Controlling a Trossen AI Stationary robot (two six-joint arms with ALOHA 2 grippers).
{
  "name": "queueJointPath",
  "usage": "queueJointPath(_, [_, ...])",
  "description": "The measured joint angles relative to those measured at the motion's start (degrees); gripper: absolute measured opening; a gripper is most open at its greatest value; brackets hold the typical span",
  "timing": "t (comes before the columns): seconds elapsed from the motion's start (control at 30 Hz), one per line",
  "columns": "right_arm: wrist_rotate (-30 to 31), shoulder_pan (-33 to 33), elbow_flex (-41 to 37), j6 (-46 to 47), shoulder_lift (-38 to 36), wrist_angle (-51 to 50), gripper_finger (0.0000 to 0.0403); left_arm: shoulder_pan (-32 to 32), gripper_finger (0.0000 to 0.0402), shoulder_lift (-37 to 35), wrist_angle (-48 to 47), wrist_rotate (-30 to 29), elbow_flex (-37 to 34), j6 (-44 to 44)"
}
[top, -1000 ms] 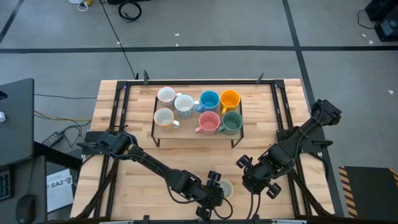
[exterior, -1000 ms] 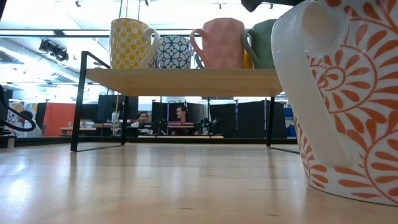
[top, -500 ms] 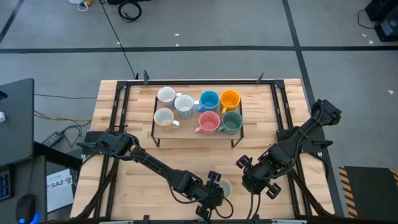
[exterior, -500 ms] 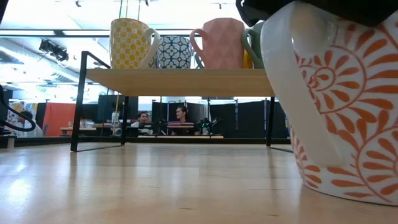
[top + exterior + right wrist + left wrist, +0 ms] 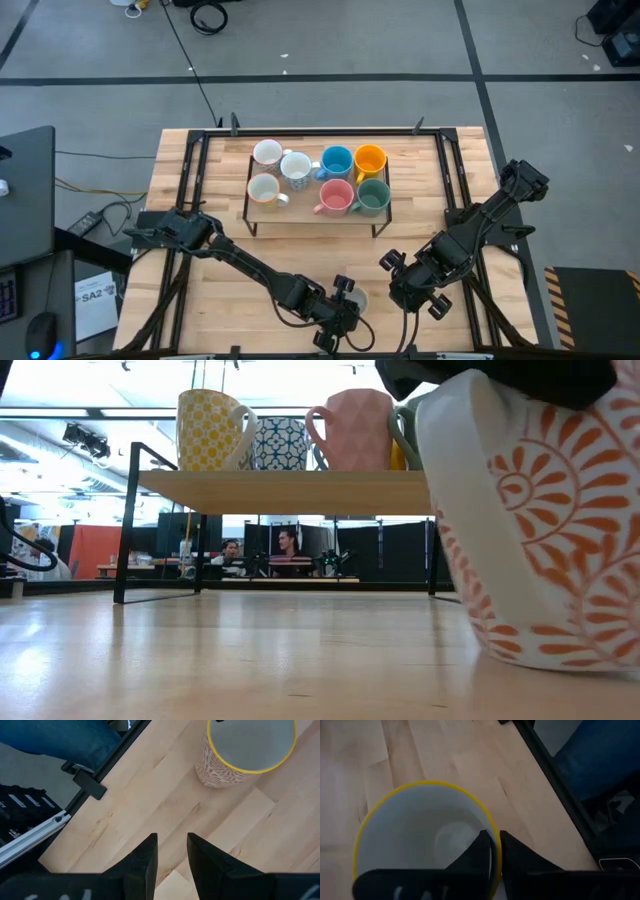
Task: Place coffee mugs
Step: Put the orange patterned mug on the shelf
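Note:
A white mug with an orange leaf pattern and a yellow rim stands near the table's near edge, right of centre. It also shows in the right wrist view. My left gripper is shut on its rim, and in the high view the gripper covers most of the mug. My right gripper hangs open over bare wood to the mug's right, with nothing between its fingers. Several coffee mugs, among them a pink one and a blue one, stand on their bases on a low shelf. My left gripper pinches the mug's wall at the yellow rim, close beside the handle. One finger is inside the mug and the other outside. The fingers slant down from the table's left. The mug is a little tilted, its base at the table.
The shelf on black wire legs stands at the table's far middle. Black rails run along the table's left and right sides. Bare wood lies between the shelf and the near edge. People sit far off in the room behind.
My left gripper has shut on the patterned mug's rim without moving away. The mug, upright before, has tipped a little and shifted slightly across the low view. My right gripper has kept still.

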Motion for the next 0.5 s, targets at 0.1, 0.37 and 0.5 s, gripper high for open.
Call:
queueJointPath(0.1, [0.0,0.0,0.0,0.0,0.0,0.0,0.0110,-0.1,0.0029,-0.2,0.1,0.0,0.0,0.0])
queueJointPath(0.37, [0.0,1.0,0.0,1.3,-0.8,-1.1,0.0110,-0.5,0.0028,-1.2,-11.3,0.1,6.9,-2.7])
queueJointPath(0.5, [0.0,2.2,0.0,1.6,-2.1,-1.3,0.0110,-0.5,0.0028,-1.4,-25.6,0.2,15.8,-3.1])
